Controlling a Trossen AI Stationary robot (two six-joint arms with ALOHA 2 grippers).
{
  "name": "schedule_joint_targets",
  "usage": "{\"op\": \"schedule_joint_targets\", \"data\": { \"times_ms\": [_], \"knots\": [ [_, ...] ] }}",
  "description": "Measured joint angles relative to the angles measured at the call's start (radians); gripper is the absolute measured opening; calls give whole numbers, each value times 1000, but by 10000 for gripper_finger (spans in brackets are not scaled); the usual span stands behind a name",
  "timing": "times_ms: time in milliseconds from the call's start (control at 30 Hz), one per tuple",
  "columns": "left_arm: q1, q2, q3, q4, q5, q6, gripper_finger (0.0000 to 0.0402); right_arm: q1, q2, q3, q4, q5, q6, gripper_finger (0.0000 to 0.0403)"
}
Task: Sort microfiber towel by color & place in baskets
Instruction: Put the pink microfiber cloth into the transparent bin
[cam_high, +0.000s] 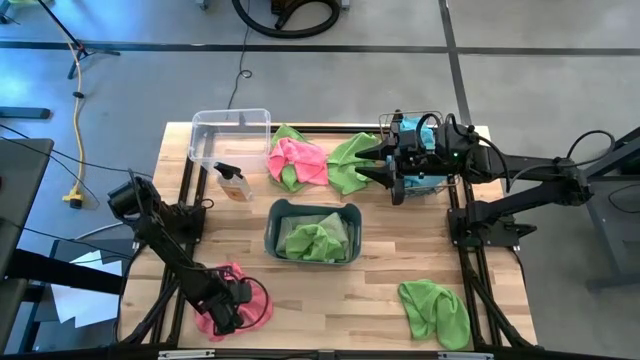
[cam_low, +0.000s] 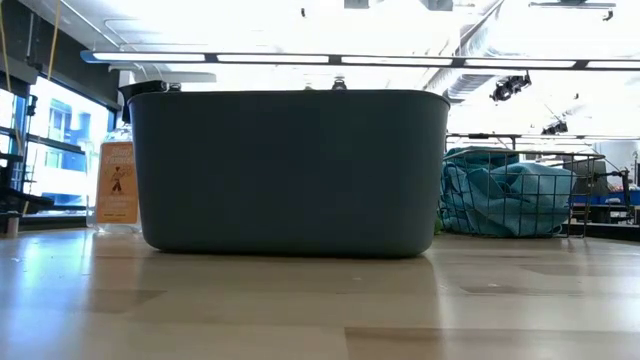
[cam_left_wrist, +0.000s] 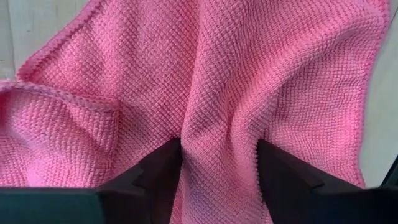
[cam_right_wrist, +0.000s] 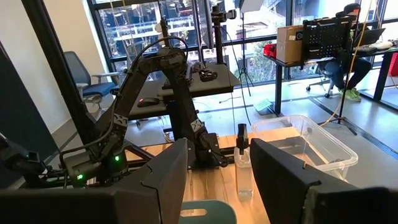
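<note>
Wooden tabletop, three baskets, towels still scattered.

My left end effector (cam_high: 232, 305) presses into the pink towel (cam_high: 245, 290) at the near left corner, fingers apart astride a raised fold, pinch not yet closed. Next I judge: close, lift, carry it to the clear bin (cam_high: 230, 135). My right end effector (cam_high: 385, 165) hovers beside the wire-mesh basket (cam_high: 432, 182), fingers apart, empty.

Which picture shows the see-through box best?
The high view: the clear plastic bin shows whole from above, at the table's far left, with nothing visible inside. The right wrist view shows it from the side, beyond a spray bottle. In the low view the grey-blue tub blocks it, and the left wrist view shows only a pink towel.
</note>
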Motion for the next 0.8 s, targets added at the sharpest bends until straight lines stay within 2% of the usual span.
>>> {"op": "schedule_joint_targets", "data": {
  "times_ms": [133,333,367,800],
  "knots": [
    [1,-3,-2,-4,-1,0,135,0,0,0,-6,0,0,174],
    [2,-3,-4,-7,-4,23,20,0,0,0,-29,0,0,174],
    [2,-6,-5,-4,-4,24,11,0,0,0,-32,0,0,174],
    [7,-57,-10,-22,-40,26,1,0,0,0,-39,0,1,174]
  ]
}}
